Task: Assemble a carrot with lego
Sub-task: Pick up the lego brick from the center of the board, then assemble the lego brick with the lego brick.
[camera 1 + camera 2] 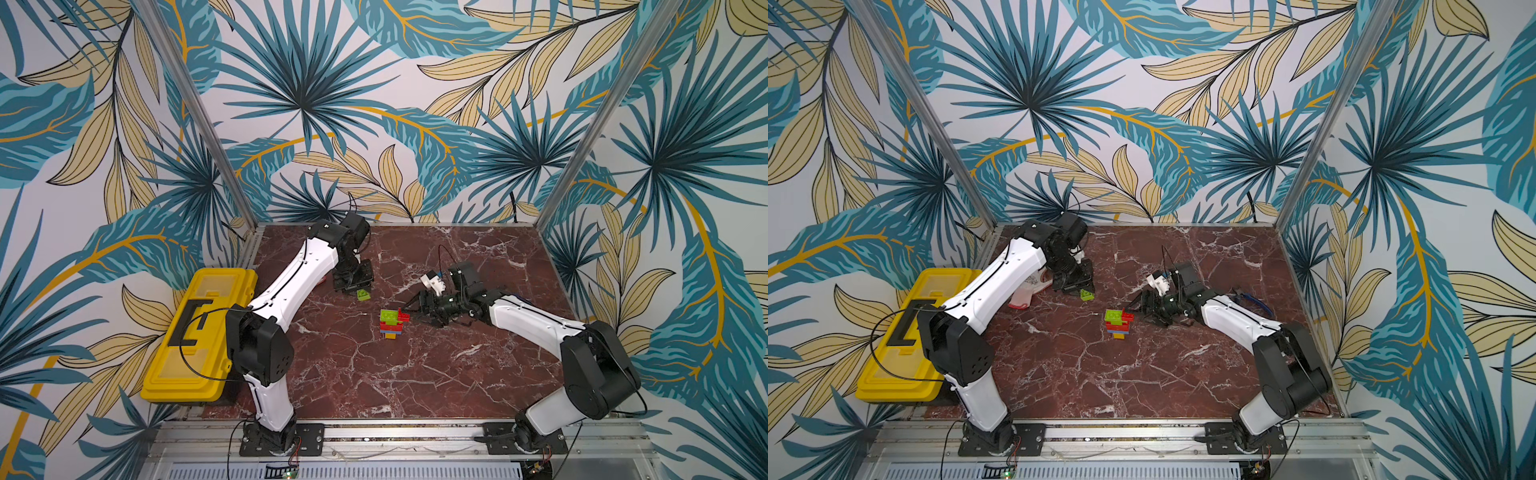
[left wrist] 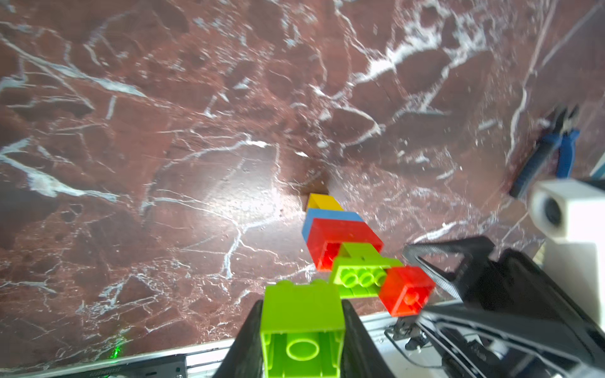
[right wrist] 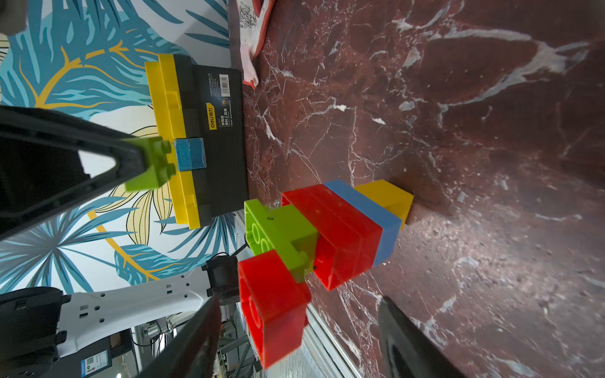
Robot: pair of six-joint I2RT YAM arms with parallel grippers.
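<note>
Lime green brick (image 2: 302, 327), seemingly light and rigid, sits pinched by its flat sides in the left gripper (image 2: 303, 306); right gripper (image 3: 299, 298) gapes astride the red piece (image 3: 271, 307) of the carrot (image 1: 390, 322).

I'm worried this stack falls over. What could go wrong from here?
The carrot stands on its narrow yellow brick; the open right gripper, its jaws either side of the small red piece, might tip it when closing.
That red piece overhangs sideways and could pop off.
Pressing on the green brick held by the left gripper may topple an unbraced stack.
</note>
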